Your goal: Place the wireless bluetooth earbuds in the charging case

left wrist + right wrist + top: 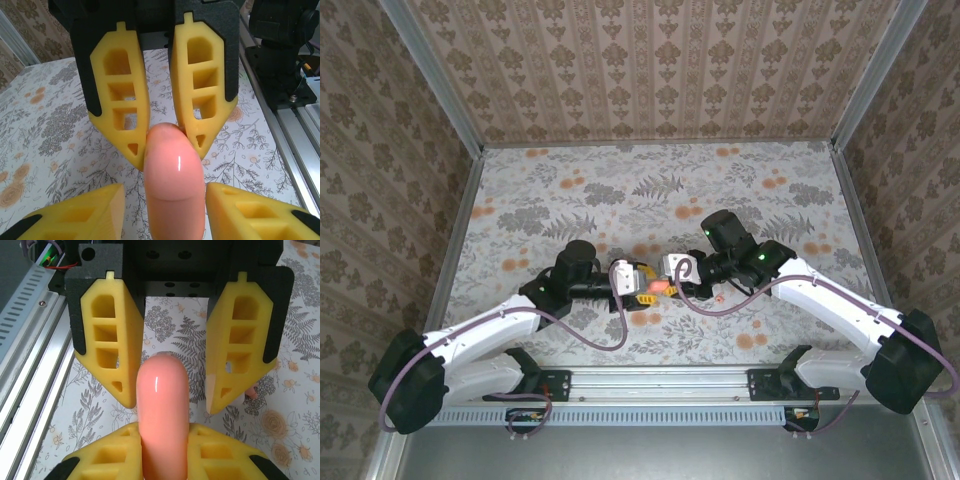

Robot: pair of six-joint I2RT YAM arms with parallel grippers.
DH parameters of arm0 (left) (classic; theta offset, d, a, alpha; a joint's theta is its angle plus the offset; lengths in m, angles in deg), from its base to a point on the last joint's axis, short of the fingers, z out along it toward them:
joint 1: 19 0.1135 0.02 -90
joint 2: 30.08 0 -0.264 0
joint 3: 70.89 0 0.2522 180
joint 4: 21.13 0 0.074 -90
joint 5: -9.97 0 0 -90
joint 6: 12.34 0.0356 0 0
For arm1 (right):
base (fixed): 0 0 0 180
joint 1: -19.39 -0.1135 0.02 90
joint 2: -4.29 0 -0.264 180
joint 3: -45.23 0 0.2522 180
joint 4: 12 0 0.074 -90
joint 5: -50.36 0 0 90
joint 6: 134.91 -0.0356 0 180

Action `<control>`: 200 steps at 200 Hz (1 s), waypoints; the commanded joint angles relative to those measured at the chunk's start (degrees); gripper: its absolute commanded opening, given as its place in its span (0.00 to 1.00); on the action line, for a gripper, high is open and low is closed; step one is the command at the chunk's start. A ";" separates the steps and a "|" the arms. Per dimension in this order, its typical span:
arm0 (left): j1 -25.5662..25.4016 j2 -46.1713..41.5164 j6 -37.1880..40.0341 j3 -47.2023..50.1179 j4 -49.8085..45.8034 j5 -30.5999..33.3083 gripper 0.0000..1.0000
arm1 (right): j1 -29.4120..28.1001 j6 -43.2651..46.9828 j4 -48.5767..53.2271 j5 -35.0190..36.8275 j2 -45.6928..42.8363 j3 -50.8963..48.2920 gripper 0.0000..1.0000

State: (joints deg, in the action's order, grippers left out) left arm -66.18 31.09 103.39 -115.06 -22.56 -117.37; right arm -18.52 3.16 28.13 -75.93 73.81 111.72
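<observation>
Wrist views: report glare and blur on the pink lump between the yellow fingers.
Left wrist: a thin white glare streak on the glossy orange-pink rounded lump; the left gripper's yellow lattice fingers at the bottom edge look slightly soft. Right wrist: a similar streak high on the lump, no blur on it. Top external: even light, the lump too small for glare to show.

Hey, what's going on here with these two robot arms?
The two arms meet mid-table at a glossy orange-pink rounded piece. The right gripper is shut on one end of it. The left gripper is open, its fingers flanking the other end with a gap on one side only, so the right one alone grips it. A small pinkish bit lies on the table nearby, too small to identify.
</observation>
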 commanded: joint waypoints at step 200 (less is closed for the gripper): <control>1.29 -0.15 -3.09 -0.19 3.76 -3.98 0.21 | 4.51 -9.21 -13.09 3.24 -5.22 -4.28 0.41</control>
State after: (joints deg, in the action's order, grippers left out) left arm -65.04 32.07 101.49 -115.08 -19.85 -118.35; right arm -15.94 -3.28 19.30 -75.75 70.09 107.98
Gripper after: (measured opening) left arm 0.219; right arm 0.408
